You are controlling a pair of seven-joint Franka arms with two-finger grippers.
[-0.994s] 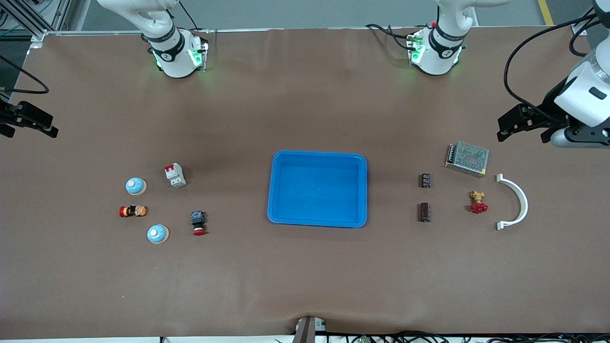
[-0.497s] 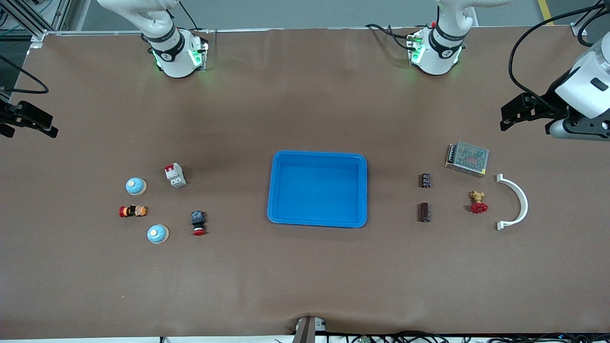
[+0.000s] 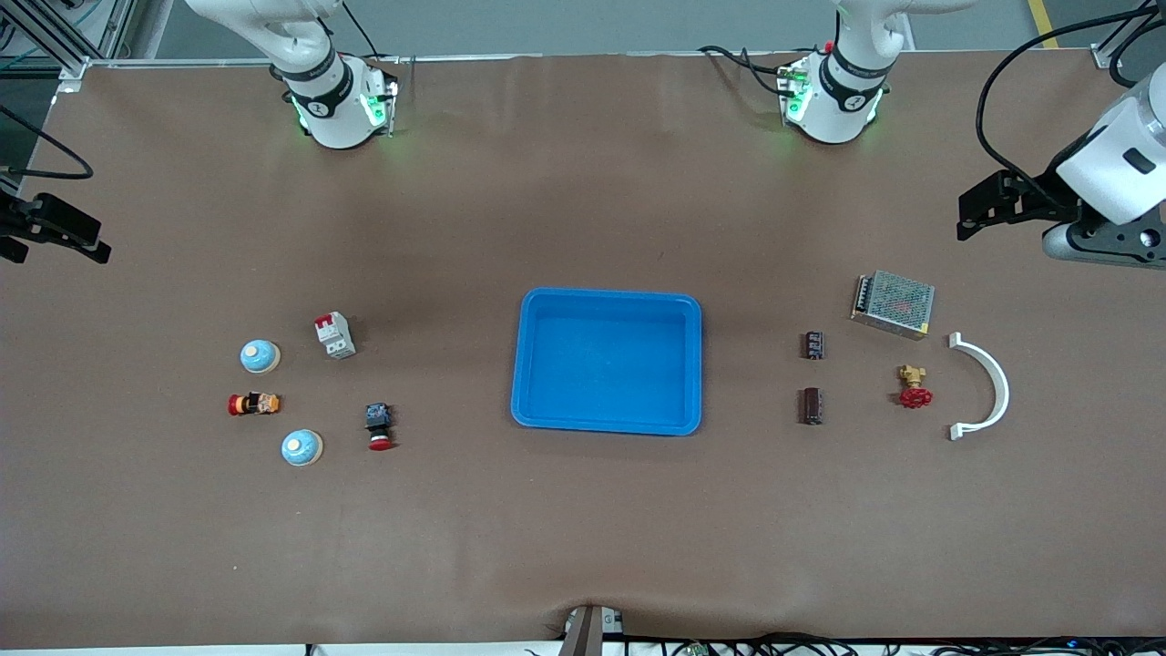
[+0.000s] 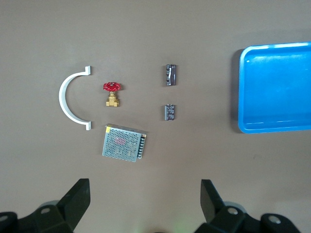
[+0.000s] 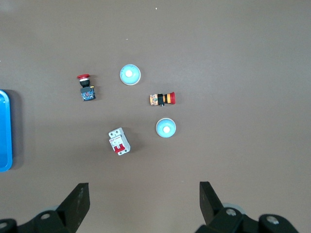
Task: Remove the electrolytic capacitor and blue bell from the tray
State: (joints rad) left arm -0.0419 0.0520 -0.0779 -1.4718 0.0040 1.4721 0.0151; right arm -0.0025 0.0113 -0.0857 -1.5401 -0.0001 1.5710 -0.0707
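Observation:
Two dark capacitors [image 3: 813, 345] [image 3: 812, 405] lie between the blue tray [image 3: 608, 305] and a red-handled valve, toward the left arm's end; the left wrist view shows both capacitors [image 4: 170, 111] [image 4: 170, 75]. Two blue bells [image 3: 260, 355] [image 3: 301, 447] sit toward the right arm's end, and the right wrist view shows these bells [image 5: 165, 128] [image 5: 129, 74] too. My left gripper [image 3: 997, 211] [image 4: 145, 187] hangs open and empty over bare table beside the metal power supply. My right gripper [image 3: 56, 239] [image 5: 144, 187] waits open and empty at the table's edge.
A mesh power supply [image 3: 894, 303], a brass valve [image 3: 914, 387] and a white curved bracket [image 3: 987, 387] lie by the capacitors. A circuit breaker [image 3: 334, 334], a red-and-yellow button [image 3: 253, 404] and a red-capped switch [image 3: 379, 427] lie among the bells.
My left gripper has drifted a little toward the robots' bases. The right arm and all the objects have stayed put.

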